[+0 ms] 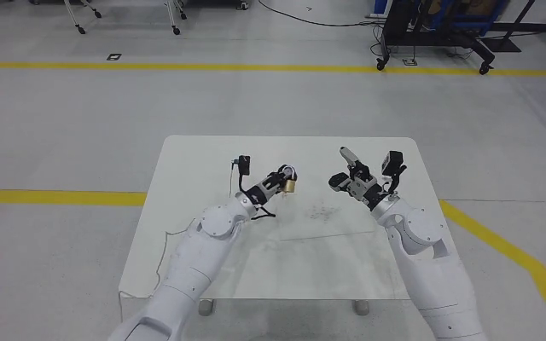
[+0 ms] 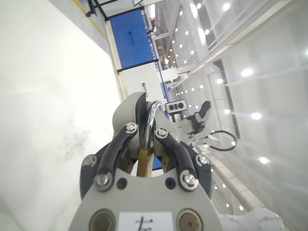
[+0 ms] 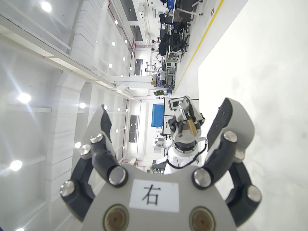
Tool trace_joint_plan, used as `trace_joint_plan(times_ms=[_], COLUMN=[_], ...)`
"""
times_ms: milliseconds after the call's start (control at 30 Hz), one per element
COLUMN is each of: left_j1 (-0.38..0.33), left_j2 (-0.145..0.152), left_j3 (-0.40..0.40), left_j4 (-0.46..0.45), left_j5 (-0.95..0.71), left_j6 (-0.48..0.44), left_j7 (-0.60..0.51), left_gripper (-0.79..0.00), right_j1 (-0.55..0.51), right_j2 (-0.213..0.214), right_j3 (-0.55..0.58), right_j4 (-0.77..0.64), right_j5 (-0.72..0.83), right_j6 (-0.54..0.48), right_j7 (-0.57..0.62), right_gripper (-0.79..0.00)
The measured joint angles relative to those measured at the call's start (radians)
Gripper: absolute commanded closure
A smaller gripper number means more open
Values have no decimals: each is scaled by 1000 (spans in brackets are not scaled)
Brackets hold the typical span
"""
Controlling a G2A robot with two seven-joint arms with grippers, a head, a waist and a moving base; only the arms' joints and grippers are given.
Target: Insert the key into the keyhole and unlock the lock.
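Observation:
A brass padlock (image 1: 291,184) with a silver shackle (image 2: 154,114) is held above the white table (image 1: 256,256), with my left gripper (image 1: 284,177) shut on it. In the left wrist view the shackle sits between the pads and the brass body (image 2: 144,159) hangs toward the wrist. My right gripper (image 1: 341,168) hovers a short way to the right of the lock, open, with nothing between its fingers (image 3: 220,121). It faces the padlock (image 3: 191,126) across the gap. My right gripper (image 2: 199,121) also appears far off in the left wrist view.
Faint dark scuffs (image 1: 322,211) mark the tabletop between the arms. A yellow floor line (image 1: 68,198) runs past the table's left side, and wheeled frames (image 1: 435,43) stand on the floor well behind.

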Motion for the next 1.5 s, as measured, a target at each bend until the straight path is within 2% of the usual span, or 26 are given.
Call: trace_joint_plan(times_ms=[300, 600, 667, 700, 733, 767, 800, 833, 1100, 1267, 1400, 1500], left_j1=[-51, -85, -88, -89, -92, -94, -97, -100, -95, -91, -73, -44], left_j2=[-21, -31, -32, -32, -32, -31, -30, -28, -16, 2, 27, 50], left_j3=[141, 191, 193, 195, 199, 202, 205, 208, 183, 139, 92, 52], left_j4=[63, 116, 120, 122, 124, 127, 129, 131, 117, 92, 41, -21], left_j5=[239, 343, 349, 356, 367, 377, 389, 407, 412, 409, 482, 579], left_j6=[225, 253, 246, 242, 238, 235, 233, 227, 161, 69, -78, -179], left_j7=[-6, 14, 12, 9, -1, -10, -18, -25, -37, -36, 67, 189], left_gripper=[0, 0, -197, -249, -354, -496, -696, -785, -785, -785, -785, -785], right_j1=[1, 1, 1, 1, 1, 1, 1, 1, 1, 1, 1, 1], right_j2=[0, 0, 0, 0, 0, 0, 0, 0, 0, 0, 0, 0], right_j3=[-1, -1, -1, -1, -1, -1, -1, -1, -1, -1, -1, -1], right_j4=[1, 1, 1, 1, 1, 1, 1, 1, 1, 1, 1, 1], right_j5=[2, 2, 2, 2, 2, 2, 2, 2, 2, 2, 2, 2], right_j6=[-1, -1, -1, -1, -1, -1, -1, -1, -1, -1, -1, -1], right_j7=[2, 2, 2, 2, 2, 2, 2, 2, 2, 2, 2, 2], right_gripper=[-785, -785, -785, -785, -785, -785, -785, -785, -785, -785, -785, -785])
